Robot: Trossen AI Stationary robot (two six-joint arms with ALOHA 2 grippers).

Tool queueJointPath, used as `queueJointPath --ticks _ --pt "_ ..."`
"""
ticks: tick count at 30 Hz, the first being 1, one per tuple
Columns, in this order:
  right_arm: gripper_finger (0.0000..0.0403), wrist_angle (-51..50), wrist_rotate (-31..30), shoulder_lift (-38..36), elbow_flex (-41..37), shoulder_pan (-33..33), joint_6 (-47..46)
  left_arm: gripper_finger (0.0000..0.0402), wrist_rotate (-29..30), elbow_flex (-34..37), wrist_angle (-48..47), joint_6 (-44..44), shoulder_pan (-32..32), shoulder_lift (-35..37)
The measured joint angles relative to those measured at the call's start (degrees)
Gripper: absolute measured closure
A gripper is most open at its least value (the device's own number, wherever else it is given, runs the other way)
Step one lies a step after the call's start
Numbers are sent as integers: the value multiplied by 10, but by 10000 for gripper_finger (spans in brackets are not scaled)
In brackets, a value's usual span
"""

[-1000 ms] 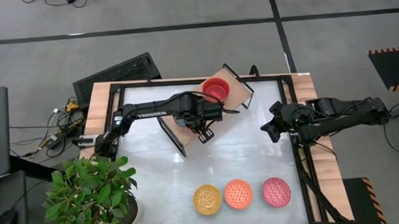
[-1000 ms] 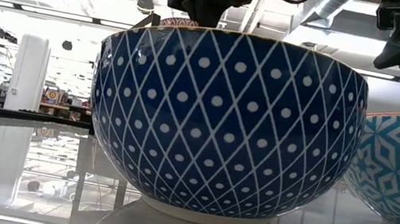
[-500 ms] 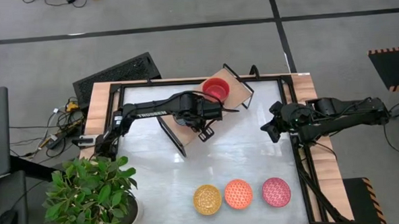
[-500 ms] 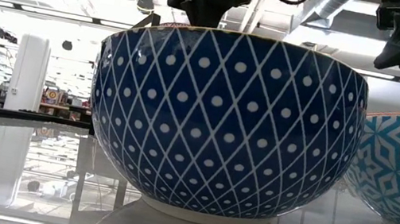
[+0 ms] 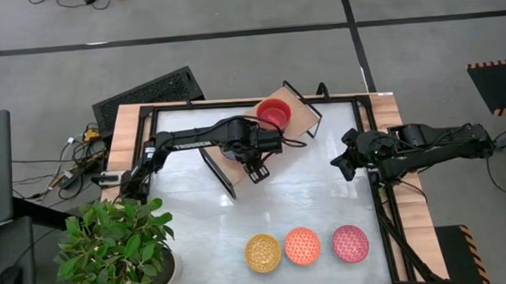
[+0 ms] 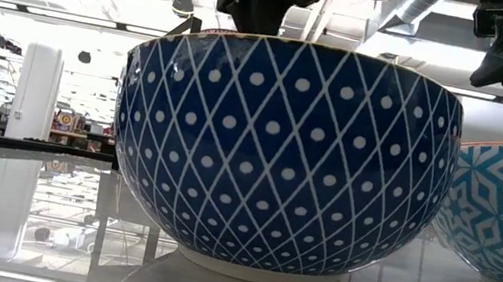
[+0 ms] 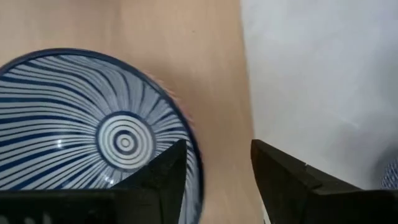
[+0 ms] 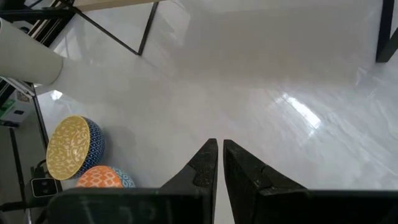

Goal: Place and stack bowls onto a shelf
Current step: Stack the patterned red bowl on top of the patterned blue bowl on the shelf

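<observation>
— Since a second ago the left pincer [image 7: 214,180] has spread its fingers over the shelf [image 5: 299,114]; the blue-striped bowl [image 7: 93,124] sits free on the board, its rim between them.
— And the right pincer [image 8: 217,165]?
— Nearly closed, empty, above the desk [image 5: 315,191] at its right edge.

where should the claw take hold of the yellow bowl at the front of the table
Probably by its rim, from straight above. The yellow bowl sits upright and open on the white tabletop, so one finger can go inside and one outside the wall. Its side away from the orange bowl looks freest.
</observation>
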State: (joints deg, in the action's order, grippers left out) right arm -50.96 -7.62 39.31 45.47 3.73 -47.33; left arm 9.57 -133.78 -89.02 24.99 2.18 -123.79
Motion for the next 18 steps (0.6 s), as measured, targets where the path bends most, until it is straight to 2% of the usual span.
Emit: queueJointPath --ticks 18 --pt "349 0 0 0 0 0 0 236 -2 -12 44 -99 -18 40"
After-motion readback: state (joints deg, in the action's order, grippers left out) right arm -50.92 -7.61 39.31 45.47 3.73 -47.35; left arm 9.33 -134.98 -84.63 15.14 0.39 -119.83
